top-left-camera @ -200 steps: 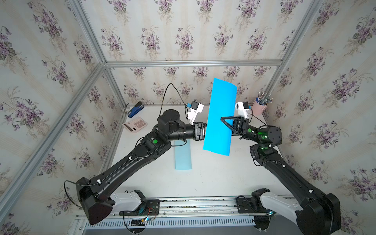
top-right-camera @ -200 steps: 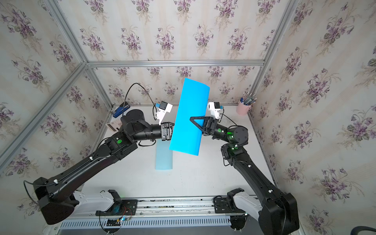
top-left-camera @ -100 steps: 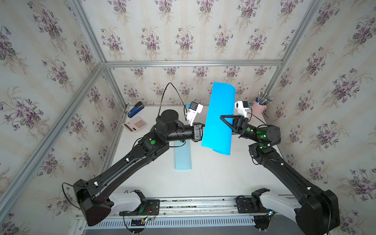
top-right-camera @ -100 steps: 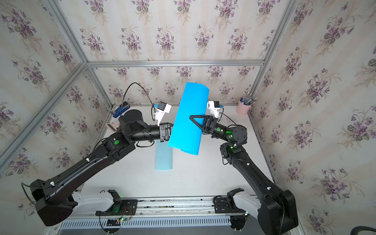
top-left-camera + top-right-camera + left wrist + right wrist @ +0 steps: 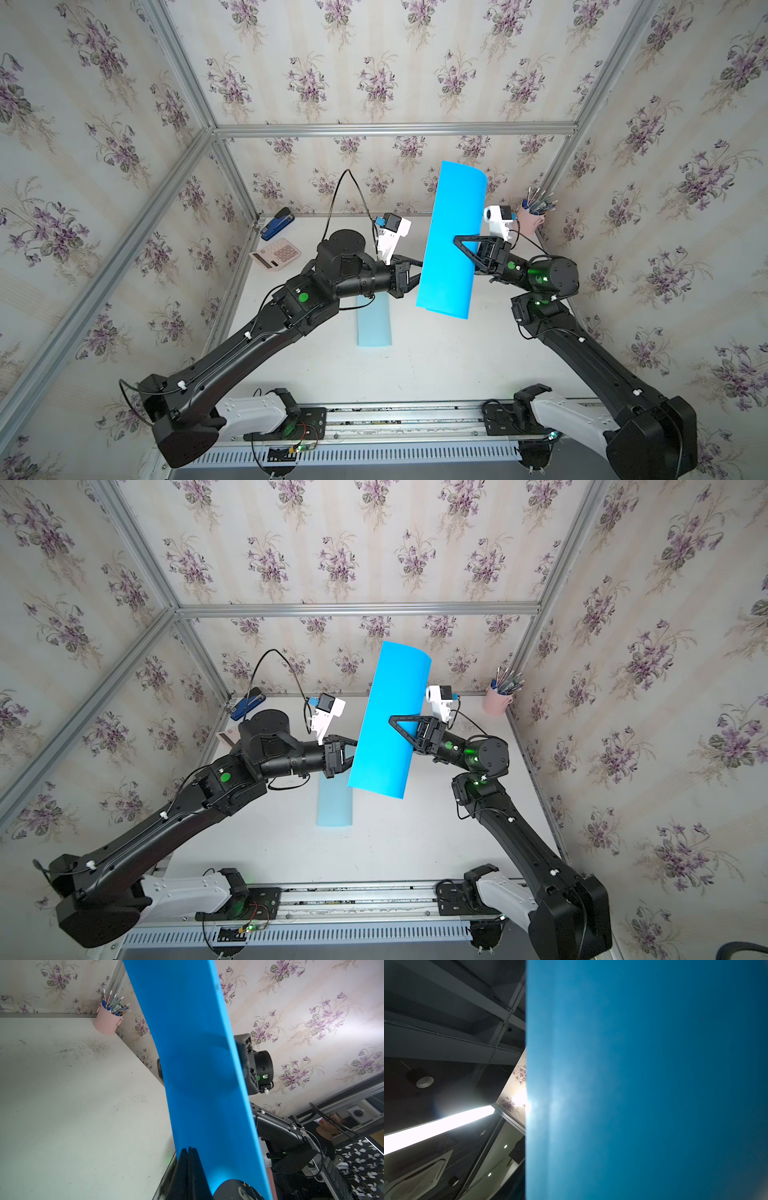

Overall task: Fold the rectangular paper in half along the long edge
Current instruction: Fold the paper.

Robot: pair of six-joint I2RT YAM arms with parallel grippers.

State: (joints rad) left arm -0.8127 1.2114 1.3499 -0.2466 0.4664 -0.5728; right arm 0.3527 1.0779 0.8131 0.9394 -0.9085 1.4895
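The paper (image 5: 451,249) is bright blue, the cup (image 5: 527,220) pink, the wallpaper (image 5: 374,75) purple-flowered.

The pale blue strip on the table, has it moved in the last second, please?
No; the pale blue strip lies equally far from the calculator as before.

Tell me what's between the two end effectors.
The raised blue paper stands between the left end effector and the right end effector, in both top views.
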